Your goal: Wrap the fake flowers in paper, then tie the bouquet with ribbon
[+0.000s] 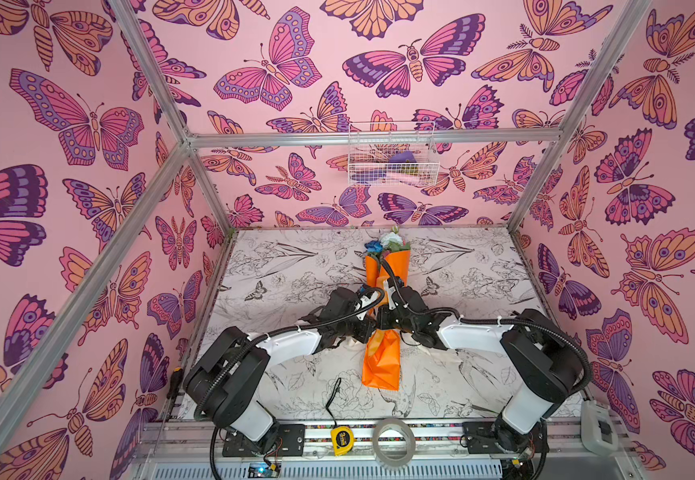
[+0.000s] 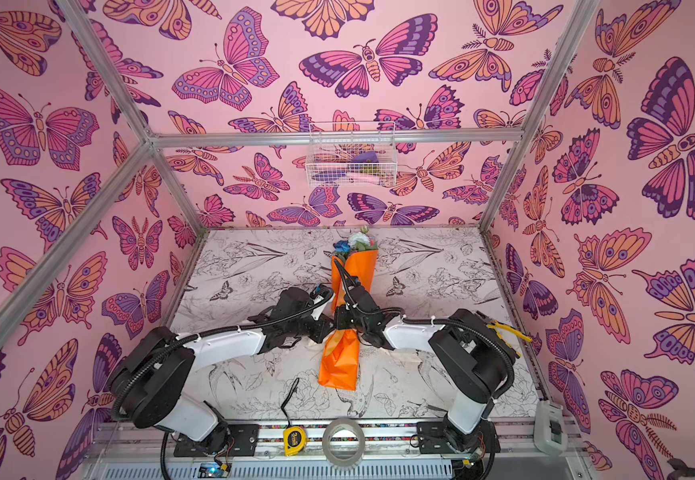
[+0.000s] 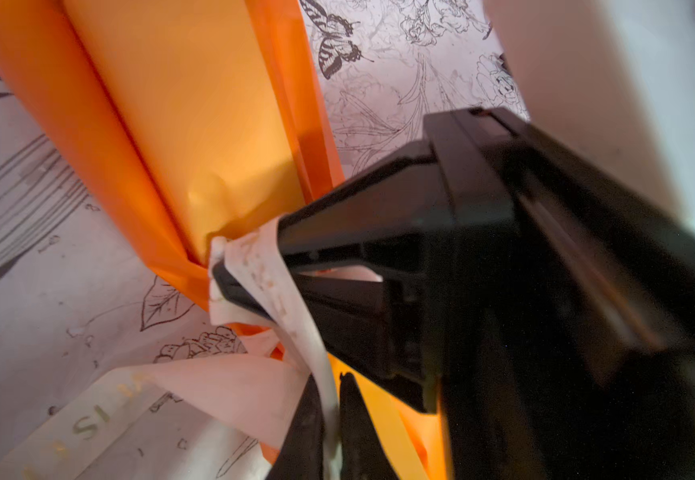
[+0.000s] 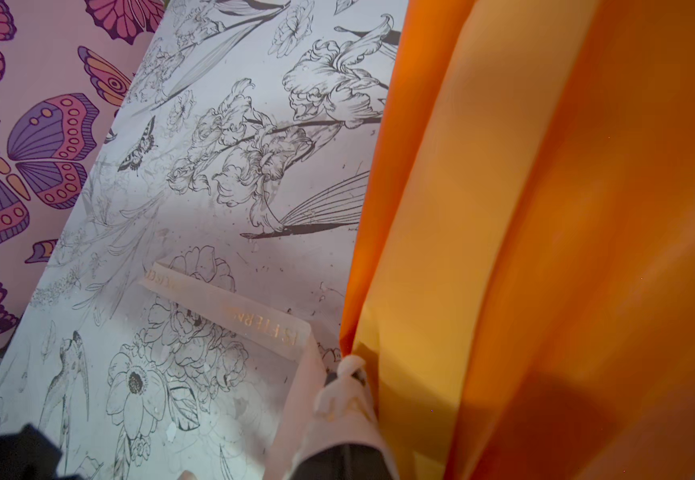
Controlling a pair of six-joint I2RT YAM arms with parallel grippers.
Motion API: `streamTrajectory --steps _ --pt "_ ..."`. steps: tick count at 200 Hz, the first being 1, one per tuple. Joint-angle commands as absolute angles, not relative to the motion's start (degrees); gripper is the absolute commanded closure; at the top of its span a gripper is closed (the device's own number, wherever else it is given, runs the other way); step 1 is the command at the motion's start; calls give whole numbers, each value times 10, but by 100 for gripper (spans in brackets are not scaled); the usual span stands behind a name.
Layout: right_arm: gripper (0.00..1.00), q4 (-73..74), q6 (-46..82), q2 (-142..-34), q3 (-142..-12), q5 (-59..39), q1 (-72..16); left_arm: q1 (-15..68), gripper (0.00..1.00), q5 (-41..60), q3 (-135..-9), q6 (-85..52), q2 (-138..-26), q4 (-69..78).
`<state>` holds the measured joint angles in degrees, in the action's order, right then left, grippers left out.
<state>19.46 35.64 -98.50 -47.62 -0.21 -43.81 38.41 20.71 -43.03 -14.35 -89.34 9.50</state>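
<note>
The bouquet of fake flowers (image 1: pixel 381 365) is lying lengthwise in the middle of the counter (image 1: pixel 483 270), with its blooms (image 1: pixel 387 243) at the far end. They are showing small and blurred, and only blue and white heads can be told.

In both top views the left arm (image 1: pixel 291 345) and the right arm (image 1: pixel 474 334) are meeting over the bouquet's waist. They are covering that part of the orange wrap (image 2: pixel 354 270) and both sets of fingers.

In the left wrist view the left end effector (image 3: pixel 331 415) is being cut off by the frame edge. Its jaws are standing narrow, with a strand of the cream ribbon (image 3: pixel 221 382) pinched between them. The right end effector (image 3: pixel 254 270) is clamping another stretch of ribbon against the wrap, and ribbon is draping over its tips.

A tail of that ribbon (image 4: pixel 229 307) is lying flat on the counter beside the wrap, its gold lettering only partly readable. Whether a knot is formed cannot be told.
</note>
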Motion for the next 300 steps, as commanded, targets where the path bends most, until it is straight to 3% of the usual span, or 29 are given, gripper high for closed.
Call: streamTrajectory --steps 1,39,97,192,234,300 --pt "98 230 379 -996 -473 11 -442 394 89 232 -415 -165 -895 111" --pt "80 207 392 -964 -451 12 -451 396 93 223 -410 -171 -906 122" --pt "67 163 405 -907 -427 33 -463 396 94 221 -409 -173 -919 128" --pt "68 40 433 -799 -418 78 -468 396 95 197 -401 -158 -902 128" --pt "77 -43 446 -759 -439 129 -465 396 95 208 -407 -137 -901 128" --pt "83 -98 407 -772 -528 11 -422 396 94 203 -395 -74 -901 142"
